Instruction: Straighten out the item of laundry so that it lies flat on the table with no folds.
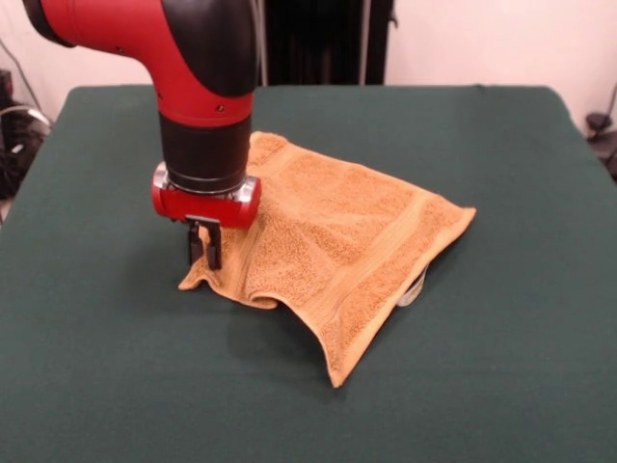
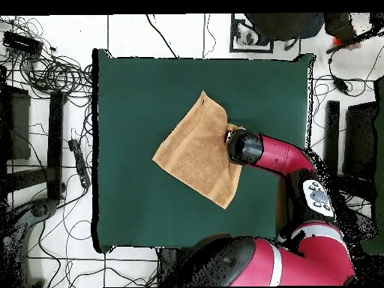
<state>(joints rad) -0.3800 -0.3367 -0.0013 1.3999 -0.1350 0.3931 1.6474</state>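
The item of laundry (image 1: 337, 231), a golden-orange towel, lies near the middle of the green table (image 1: 482, 386). It is rumpled: its near-left edge curls under in a fold, and a small pale tag (image 1: 413, 289) peeks out at its right edge. My gripper (image 1: 204, 249) points straight down at the towel's left corner, its fingers close together with a bit of orange cloth between them. In the overhead view the towel (image 2: 196, 150) sits as a diamond on the table (image 2: 135, 97), and the arm's wrist (image 2: 241, 147) covers its right corner and hides the gripper.
Green cloth stretches wide on every side of the towel. Beyond the table's edges the floor holds tangled cables (image 2: 52, 75) and dark equipment (image 2: 352, 142). A black stand (image 1: 318, 39) rises behind the table's far edge.
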